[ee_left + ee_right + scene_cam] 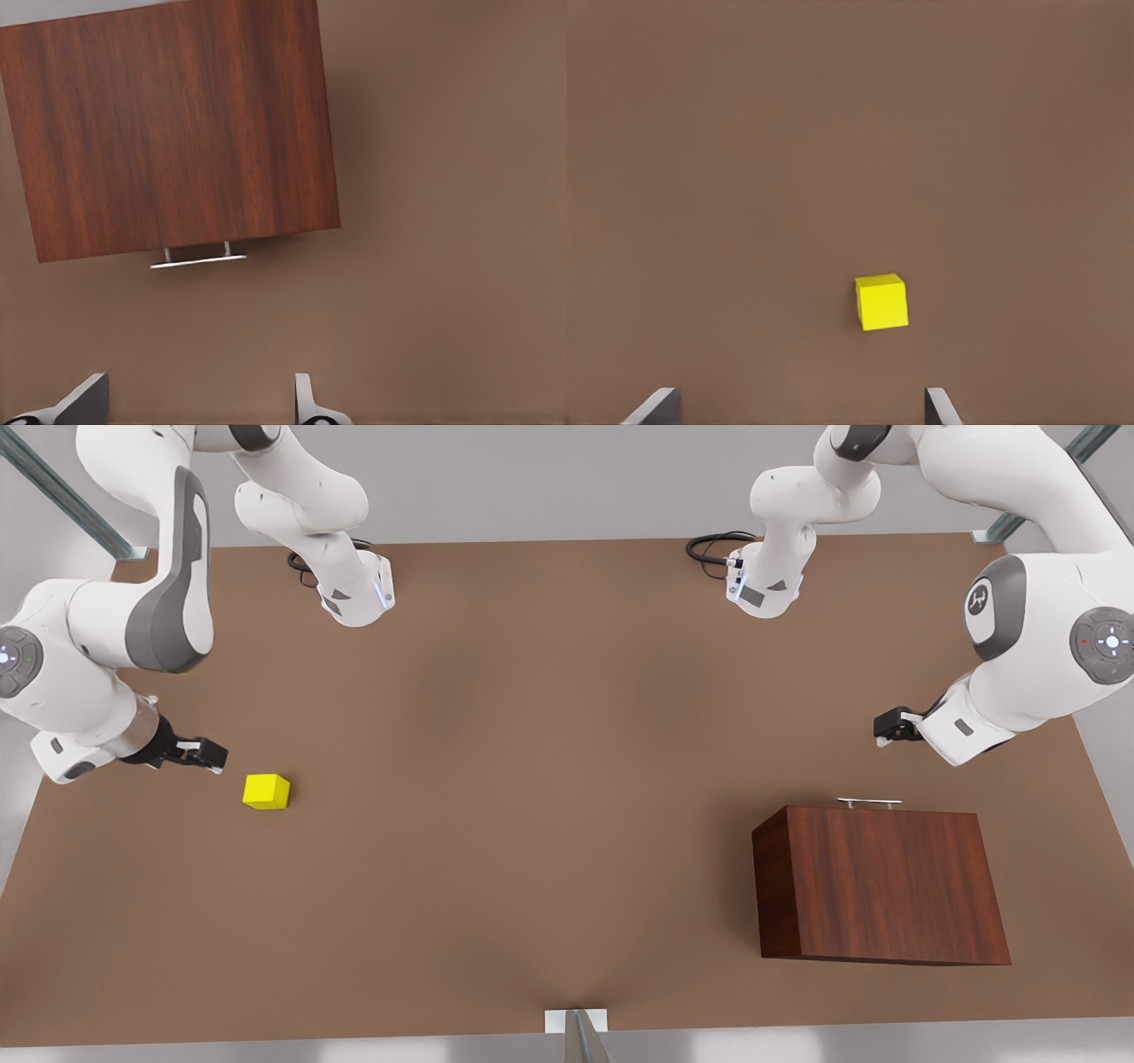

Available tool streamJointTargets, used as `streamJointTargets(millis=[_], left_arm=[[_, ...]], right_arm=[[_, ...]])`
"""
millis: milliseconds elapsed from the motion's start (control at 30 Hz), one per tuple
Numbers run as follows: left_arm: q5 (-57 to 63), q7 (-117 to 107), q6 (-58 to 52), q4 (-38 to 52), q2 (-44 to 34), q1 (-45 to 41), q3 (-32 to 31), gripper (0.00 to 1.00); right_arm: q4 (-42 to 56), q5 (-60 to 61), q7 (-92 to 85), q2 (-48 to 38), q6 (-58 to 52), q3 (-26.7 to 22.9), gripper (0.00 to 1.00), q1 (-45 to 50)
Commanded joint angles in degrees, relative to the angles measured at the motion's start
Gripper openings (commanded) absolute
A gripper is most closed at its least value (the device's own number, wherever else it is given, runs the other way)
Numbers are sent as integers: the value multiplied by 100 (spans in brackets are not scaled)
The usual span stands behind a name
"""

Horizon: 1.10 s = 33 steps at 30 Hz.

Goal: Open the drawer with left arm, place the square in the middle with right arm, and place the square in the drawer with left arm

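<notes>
The wooden cabinet stands on the front view's right, its drawer pushed in, with the silver bar handle on the far face. My left gripper hovers open a short way beyond the handle, apart from it. The yellow square rests on the table at the front view's left. My right gripper is open just to the left of the square and above it, not touching. The middle of the table is bare brown surface.
Both arm bases stand at the table's far edge with black cables beside them. A small grey bracket sits at the near edge. Metal struts rise at the back corners.
</notes>
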Motion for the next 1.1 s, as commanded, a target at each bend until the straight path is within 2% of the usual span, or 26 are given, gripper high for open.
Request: streamJointTargets(millis=[0, 67, 133, 200, 267, 400, 467, 567, 633, 767, 833, 900, 1067], left_arm=[[15, 0, -4, -4, 0, 0, 0, 100], [15, -324, 92, -284, -106, 0, 0, 100], [15, -1361, 690, -1049, -519, 0, 0, 100], [-2, -2855, 1278, -1848, -896, 9, 0, 100], [-64, -3884, 2403, -3176, -1521, 9, 202, 100], [-213, -4913, 4214, -4591, -1864, 9, 404, 100], [-442, -4957, 4654, -4890, -1881, 9, 536, 100], [-451, -5607, 5234, -5172, -1793, 9, 545, 100], [-503, -5845, 5366, -5172, -1714, 9, 545, 100], [-767, -5924, 5753, -5515, -1679, 9, 808, 100], [-793, -5933, 5805, -5515, -1600, 9, 844, 100], [-1154, -5950, 6060, -5515, -1451, 9, 852, 100], [-1197, -6179, 6596, -5787, -1284, 18, 1011, 100]], right_arm=[[-41, 5, 0, -32, 12, -10, 100, -12], [-77, 13, 0, -85, 12, -19, 100, -12], [-296, 13, 0, -94, 257, -37, 100, -12], [-946, 40, 0, -199, 671, -45, 100, -21], [-1394, 40, 0, -217, 907, -45, 100, -30], [-2414, 40, -26, -234, 2296, -124, 100, -100], [-2845, 40, -237, -190, 2771, -379, 100, -127], [-3073, 240, -949, -6, 3043, -397, 100, -364], [-3565, 497, -1371, 178, 4018, -511, 100, -487], [-3662, 681, -1546, 521, 4116, -546, 100, -540], [-3610, 1393, -2144, 697, 4212, -546, 100, -575], [-3636, 1402, -2522, 908, 4652, -555, 100, -592], [-3636, 1349, -2575, 1084, 4995, -581, 100, -584]])
